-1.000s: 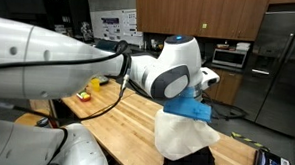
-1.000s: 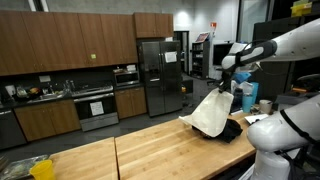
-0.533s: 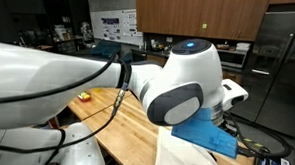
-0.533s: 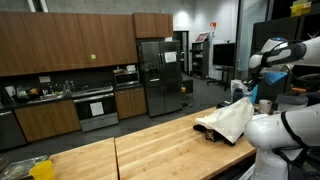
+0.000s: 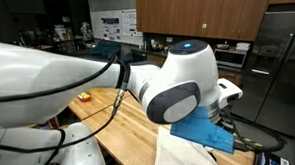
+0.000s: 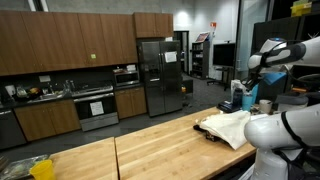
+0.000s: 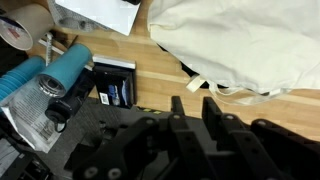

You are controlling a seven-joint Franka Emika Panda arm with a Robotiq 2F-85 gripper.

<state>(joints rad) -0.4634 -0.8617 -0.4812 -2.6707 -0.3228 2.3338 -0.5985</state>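
Cloth [image 7: 240,40] heaped on wooden table [image 7: 155,78], long axis across wrist view, gripper [image 7: 193,104] high above and off to the side, jaws apart, empty

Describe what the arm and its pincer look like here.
The arm is glossy white with rounded shells and dark grey joint rings; black cables run along it, and a blue part sits at the wrist. The pincer is black with two blocky fingers.
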